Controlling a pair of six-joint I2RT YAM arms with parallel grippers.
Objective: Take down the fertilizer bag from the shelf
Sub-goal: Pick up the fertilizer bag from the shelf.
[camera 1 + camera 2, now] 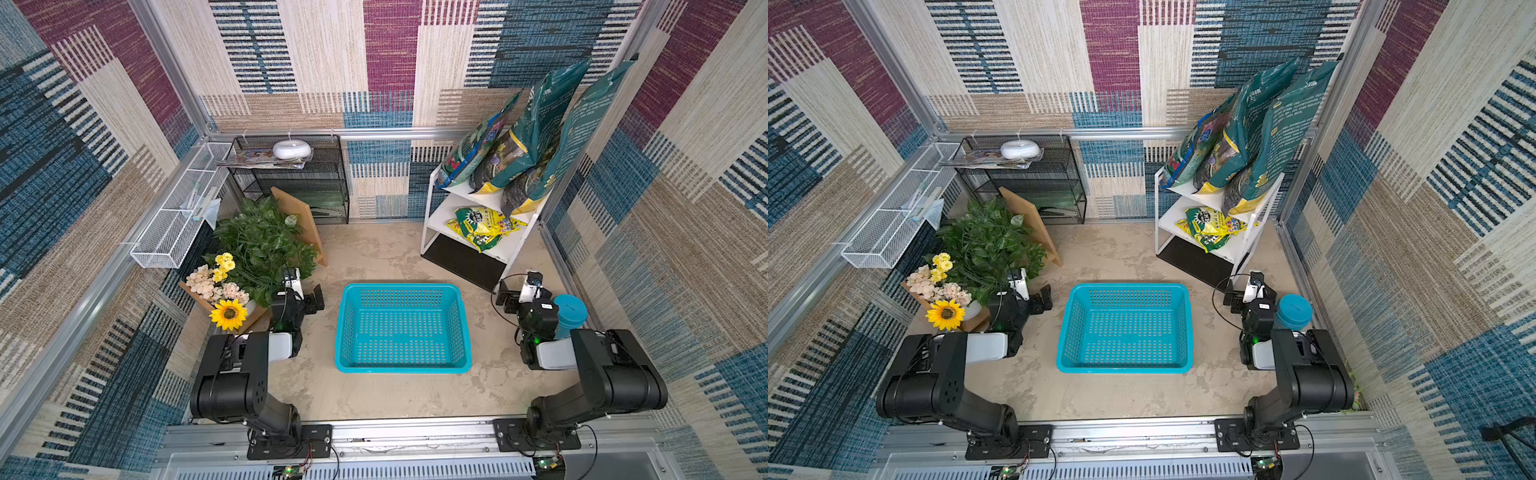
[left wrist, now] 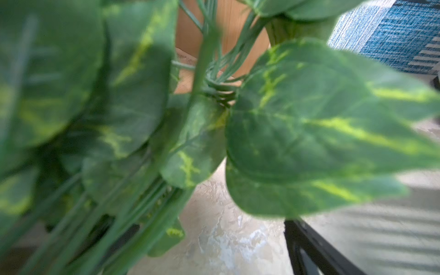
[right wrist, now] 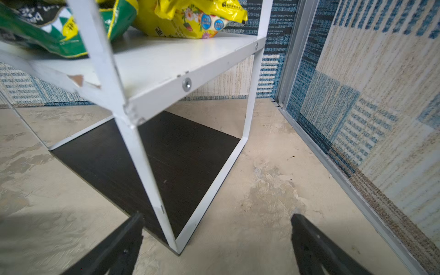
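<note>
Gripper R (image 3: 216, 216) wide open, empty, near shelf (image 3: 166, 62) leg; gripper L (image 1: 315, 299) state unclear, leaves (image 2: 309, 133) blocking.

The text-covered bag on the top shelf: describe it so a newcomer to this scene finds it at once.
Find the white two-tier shelf in the far right corner. Three tall bags stand on its top board; take the bag nearest the side wall. Unlike its neighbours' pictured fronts, it shows plain teal covered in small pale text.

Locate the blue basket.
In both top views the blue basket sits on the floor between the left gripper and right gripper, near the white shelf.
</note>
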